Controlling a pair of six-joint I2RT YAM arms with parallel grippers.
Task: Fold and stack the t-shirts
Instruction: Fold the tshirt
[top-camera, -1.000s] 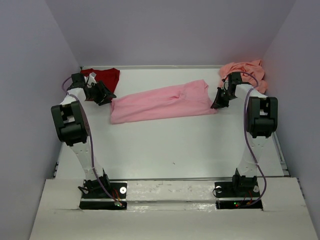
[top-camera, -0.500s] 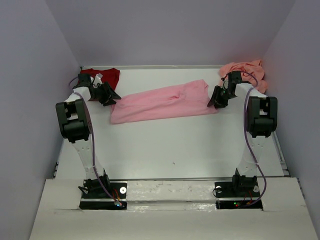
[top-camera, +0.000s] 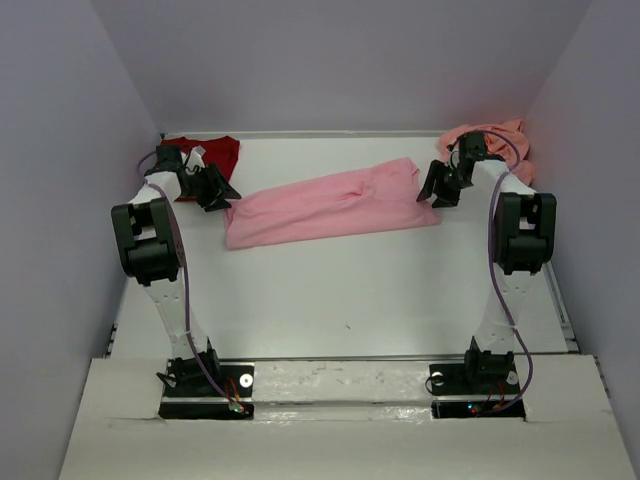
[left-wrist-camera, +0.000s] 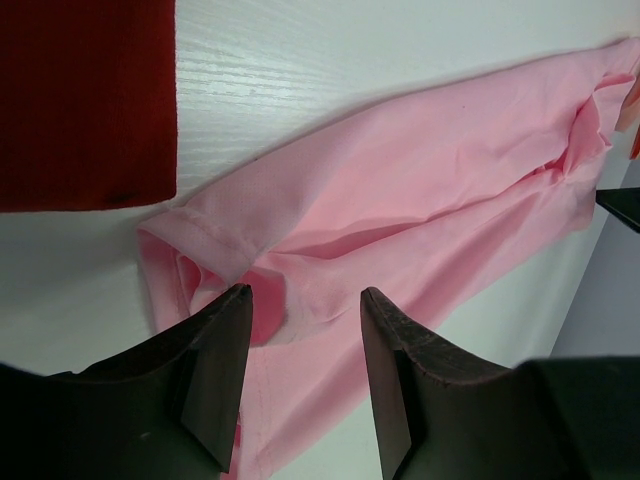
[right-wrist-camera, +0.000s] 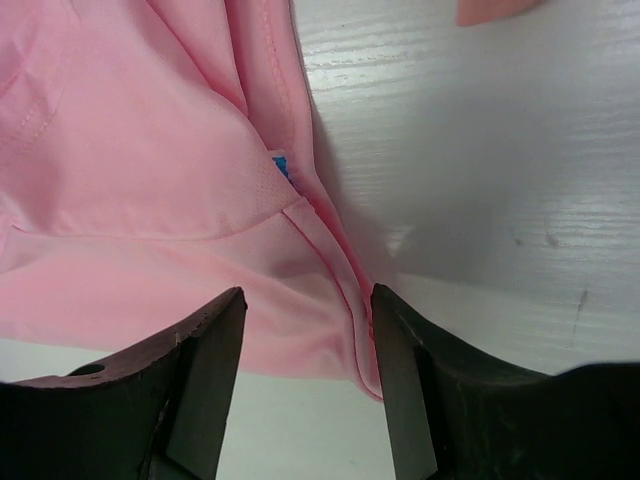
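The dark red tee (top-camera: 208, 152) lies flat at the far-left corner. The left gripper (left-wrist-camera: 300, 370) hangs open and empty over the left end of the light pink tee (top-camera: 330, 205), a long band across mid-table. The right gripper (right-wrist-camera: 305, 375), also parted and empty, hangs over its right end. The salmon-pink tee (top-camera: 495, 140) sits crumpled far right.

Recommended: pinch all layers at both ends evenly.

Only the right wrist view shows a blue label (right-wrist-camera: 281, 165). The top and left wrist views show all three tees.
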